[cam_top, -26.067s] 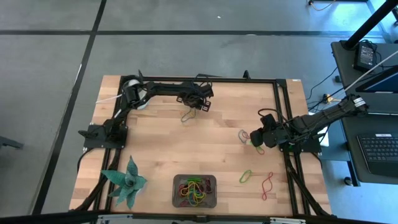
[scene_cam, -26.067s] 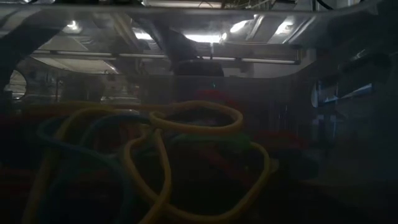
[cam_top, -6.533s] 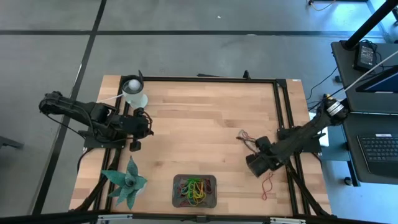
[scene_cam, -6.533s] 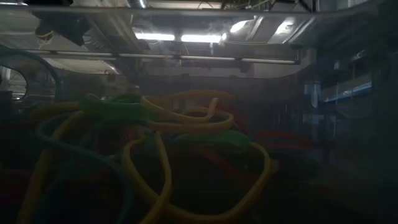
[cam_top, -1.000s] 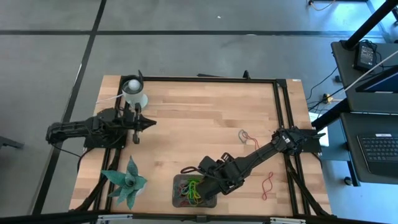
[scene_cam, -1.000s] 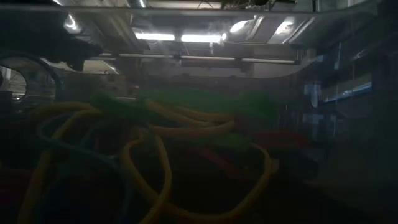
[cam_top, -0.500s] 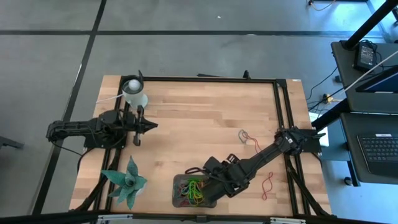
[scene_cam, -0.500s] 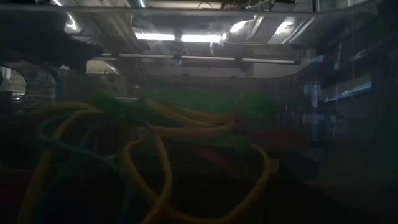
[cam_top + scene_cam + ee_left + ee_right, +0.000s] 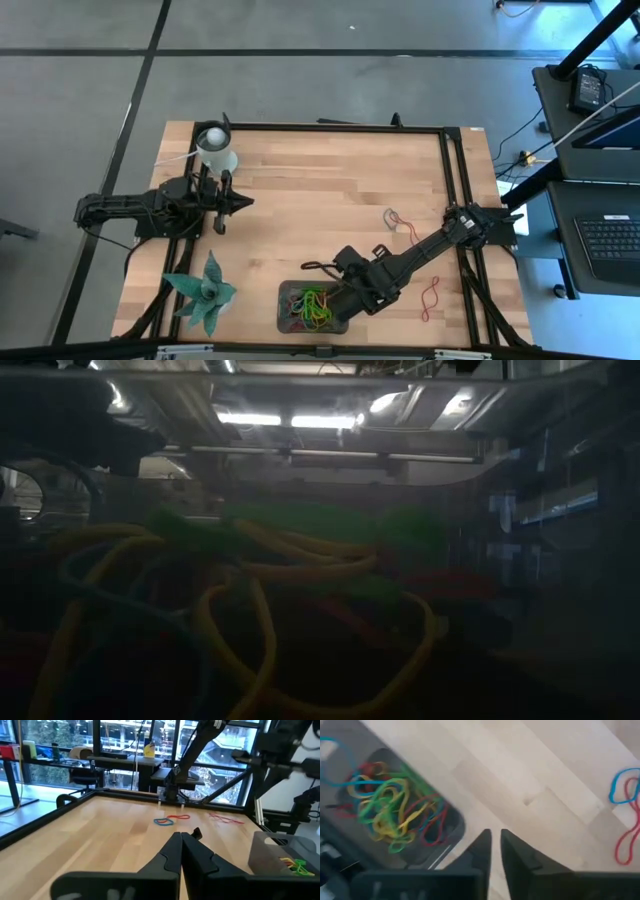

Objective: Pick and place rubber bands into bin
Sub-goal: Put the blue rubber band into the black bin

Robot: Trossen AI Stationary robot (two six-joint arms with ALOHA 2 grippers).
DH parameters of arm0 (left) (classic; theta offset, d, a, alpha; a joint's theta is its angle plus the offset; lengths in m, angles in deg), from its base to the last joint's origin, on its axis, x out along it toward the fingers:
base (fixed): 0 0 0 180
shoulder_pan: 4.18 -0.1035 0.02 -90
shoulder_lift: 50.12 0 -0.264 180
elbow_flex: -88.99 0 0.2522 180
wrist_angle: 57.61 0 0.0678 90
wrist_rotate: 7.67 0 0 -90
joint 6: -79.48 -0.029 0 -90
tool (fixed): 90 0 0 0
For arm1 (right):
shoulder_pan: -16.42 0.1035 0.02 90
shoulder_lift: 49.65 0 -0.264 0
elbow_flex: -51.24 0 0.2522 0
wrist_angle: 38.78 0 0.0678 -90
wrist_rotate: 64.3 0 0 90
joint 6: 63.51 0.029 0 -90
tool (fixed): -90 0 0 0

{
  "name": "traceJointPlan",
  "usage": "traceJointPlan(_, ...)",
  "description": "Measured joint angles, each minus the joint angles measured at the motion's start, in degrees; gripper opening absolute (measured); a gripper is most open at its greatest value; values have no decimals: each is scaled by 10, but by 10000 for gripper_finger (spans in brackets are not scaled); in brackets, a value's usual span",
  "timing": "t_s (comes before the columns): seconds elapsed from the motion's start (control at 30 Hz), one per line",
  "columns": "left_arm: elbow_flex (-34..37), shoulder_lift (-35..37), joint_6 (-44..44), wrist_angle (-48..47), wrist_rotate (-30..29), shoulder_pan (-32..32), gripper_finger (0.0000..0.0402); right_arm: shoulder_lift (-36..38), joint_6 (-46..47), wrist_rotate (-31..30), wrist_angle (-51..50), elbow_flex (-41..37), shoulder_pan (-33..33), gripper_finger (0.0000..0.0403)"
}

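- Your right gripper (image 9: pixel 492 845) hangs beside the bin (image 9: pixel 283 300), fingers nearly together, empty.
- Retreating low could clip the rim (spilling rubber bands (image 9: pixel 311 305)).
- Left gripper (image 9: pixel 240 200): closed, parked.

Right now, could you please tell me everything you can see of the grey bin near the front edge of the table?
The bin is a small, shallow, dark grey rectangular tray with rounded corners and a raised rim, plastic by its look. It sits flat on the wooden table, near the front edge, right of a green plant-like ornament. Inside lies a tangled heap of rubber bands in green, yellow and red. The right gripper is just beyond its far rim, holding nothing and not touching it.
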Motion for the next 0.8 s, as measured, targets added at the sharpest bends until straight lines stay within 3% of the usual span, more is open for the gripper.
traceJointPlan(0.1, 0, 0, 0, 2, 0, 0, 1, 10, 11, -25, 1, -38, 0, 9)
traceJointPlan(0.27, 0, 0, 0, 3, 0, 0, 1, 71, 11, -32, 27, -150, -17, 4)
traceJointPlan(0.4, 0, 0, 0, 4, 0, 0, 1, 165, -13, -63, 102, -282, -40, 3)
traceJointPlan(0.6, 0, 0, 0, 4, 0, 0, 1, 340, -100, -59, 291, -522, -102, 2)
traceJointPlan(0.8, 0, 0, 0, 4, 0, 0, 1, 473, -191, 37, 339, -688, -202, 2)
